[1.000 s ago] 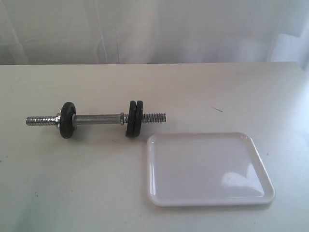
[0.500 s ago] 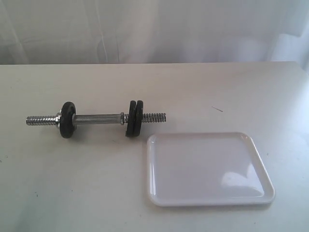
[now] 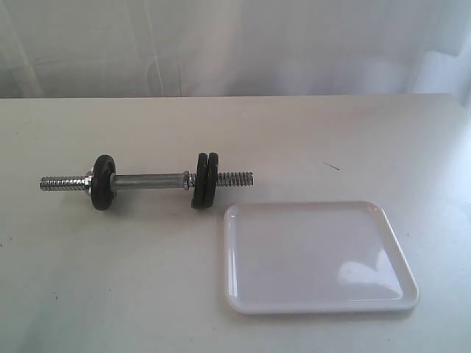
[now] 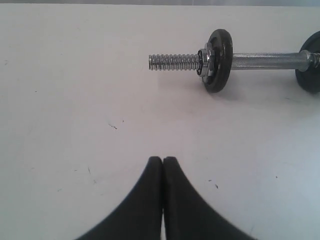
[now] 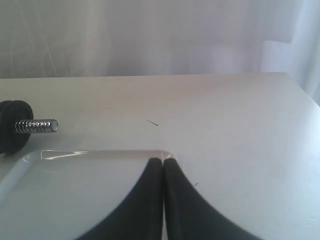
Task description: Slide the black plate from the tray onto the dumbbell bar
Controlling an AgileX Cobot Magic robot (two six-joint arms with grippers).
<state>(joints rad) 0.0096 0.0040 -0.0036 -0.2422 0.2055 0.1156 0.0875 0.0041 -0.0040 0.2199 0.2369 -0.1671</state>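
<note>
One dumbbell bar (image 3: 151,179) lies left of centre in the exterior view with three alike black plates (image 3: 207,179) on it: a single plate (image 3: 103,182) near its left end and a touching pair toward its right. One tray (image 3: 309,257) sits lower right, its upper-left corner just beside that pair, with bare worktop (image 3: 110,279) all round. Of the two grippers, the left gripper (image 4: 163,160) and the right gripper (image 5: 163,161) are both clenched on nothing.

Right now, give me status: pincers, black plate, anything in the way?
Left pincer shut, empty; right pincer shut, empty. Tray bare. Dumbbell bar carries three black plates: paired plates by tray, single plate far end. Nothing in the way.
</note>
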